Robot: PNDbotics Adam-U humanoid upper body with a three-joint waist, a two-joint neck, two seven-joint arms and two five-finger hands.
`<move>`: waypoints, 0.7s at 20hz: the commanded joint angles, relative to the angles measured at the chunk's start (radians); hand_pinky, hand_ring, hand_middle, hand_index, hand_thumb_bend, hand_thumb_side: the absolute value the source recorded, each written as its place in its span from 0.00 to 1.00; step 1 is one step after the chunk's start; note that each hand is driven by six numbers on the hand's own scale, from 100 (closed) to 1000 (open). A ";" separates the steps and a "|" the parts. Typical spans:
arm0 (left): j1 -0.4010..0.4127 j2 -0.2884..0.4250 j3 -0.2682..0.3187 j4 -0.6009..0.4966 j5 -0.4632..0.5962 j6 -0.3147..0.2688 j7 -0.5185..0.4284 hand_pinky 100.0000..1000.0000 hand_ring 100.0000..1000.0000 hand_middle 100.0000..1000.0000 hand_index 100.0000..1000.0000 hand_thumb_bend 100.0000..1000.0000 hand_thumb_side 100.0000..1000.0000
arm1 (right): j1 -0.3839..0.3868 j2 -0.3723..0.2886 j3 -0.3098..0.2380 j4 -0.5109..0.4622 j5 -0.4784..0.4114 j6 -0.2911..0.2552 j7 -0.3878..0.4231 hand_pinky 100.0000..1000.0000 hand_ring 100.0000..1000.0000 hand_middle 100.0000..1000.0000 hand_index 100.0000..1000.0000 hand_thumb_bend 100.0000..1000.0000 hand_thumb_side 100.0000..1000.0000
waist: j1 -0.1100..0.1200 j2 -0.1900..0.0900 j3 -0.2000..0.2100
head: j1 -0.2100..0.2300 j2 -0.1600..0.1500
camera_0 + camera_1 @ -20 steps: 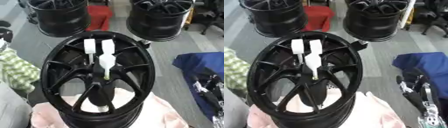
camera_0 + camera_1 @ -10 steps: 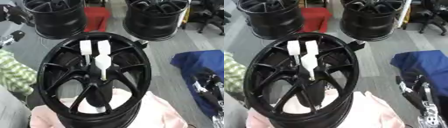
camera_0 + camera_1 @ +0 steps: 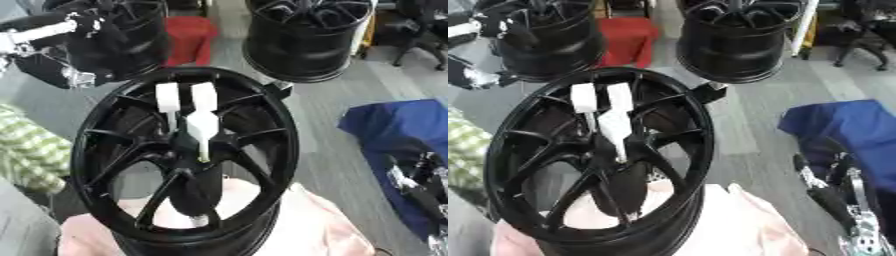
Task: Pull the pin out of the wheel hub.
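A black spoked wheel hub (image 3: 105,150) lies tilted on a pink cloth in the middle of both views. Three separate white pins (image 3: 201,127) with block-shaped heads stand around the hub's centre, their thin pale tips down. My left hand (image 3: 83,42) shows blurred at the upper left, above and to the left of the hub's rim and apart from the pins. At the lower right, beside the blue cloth and away from the hub, my right hand (image 3: 833,192) rests open with its fingers up.
Two more black wheels (image 3: 306,35) (image 3: 544,45) stand at the back with a red box (image 3: 191,37) between them. A blue cloth (image 3: 846,125) lies at the right, a green checked cloth (image 3: 26,150) at the left, the pink cloth (image 3: 297,225) under the hub.
My left arm has come up into view at the upper left. The camera has shifted a little. The pins still stand in the hub, and the right hand has not moved.
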 commanded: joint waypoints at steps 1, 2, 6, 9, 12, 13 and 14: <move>-0.040 -0.023 -0.020 0.018 -0.028 -0.101 -0.123 0.77 0.76 0.79 0.87 0.30 0.39 | -0.007 -0.022 0.001 -0.008 0.001 -0.004 0.004 0.52 0.67 0.71 0.92 0.36 0.39 | -0.001 -0.017 -0.002 | 0.004 -0.006; -0.043 -0.030 -0.026 0.021 -0.029 -0.105 -0.138 0.77 0.76 0.79 0.87 0.30 0.39 | -0.008 -0.022 0.001 -0.008 0.001 -0.004 0.004 0.52 0.67 0.71 0.92 0.36 0.39 | -0.001 -0.017 -0.003 | 0.004 -0.006; -0.049 -0.036 -0.041 0.020 -0.031 -0.118 -0.202 0.78 0.76 0.79 0.88 0.33 0.38 | -0.008 -0.022 0.001 -0.008 0.001 -0.004 0.004 0.52 0.67 0.71 0.92 0.36 0.39 | 0.000 -0.018 -0.002 | 0.004 -0.006; -0.049 -0.034 -0.050 0.011 -0.061 -0.128 -0.221 0.78 0.73 0.80 0.89 0.33 0.36 | -0.007 -0.022 0.001 -0.007 0.001 -0.004 0.004 0.52 0.67 0.71 0.92 0.36 0.39 | 0.000 -0.019 -0.001 | 0.003 -0.006; -0.049 -0.036 -0.046 0.006 -0.111 -0.130 -0.186 0.79 0.73 0.80 0.89 0.34 0.36 | -0.007 -0.022 0.001 -0.007 0.001 -0.004 0.004 0.52 0.67 0.71 0.92 0.36 0.39 | -0.001 -0.020 0.000 | 0.002 -0.005; -0.049 -0.039 -0.048 0.005 -0.133 -0.129 -0.163 0.79 0.73 0.80 0.89 0.34 0.36 | -0.007 -0.022 0.001 -0.007 0.001 -0.004 0.004 0.52 0.67 0.71 0.92 0.36 0.39 | -0.001 -0.021 0.001 | 0.003 -0.005; -0.047 -0.043 -0.052 0.006 -0.153 -0.129 -0.143 0.79 0.73 0.80 0.89 0.34 0.36 | -0.007 -0.022 0.001 -0.007 0.001 -0.004 0.004 0.52 0.67 0.71 0.92 0.36 0.39 | -0.001 -0.021 0.001 | 0.003 -0.005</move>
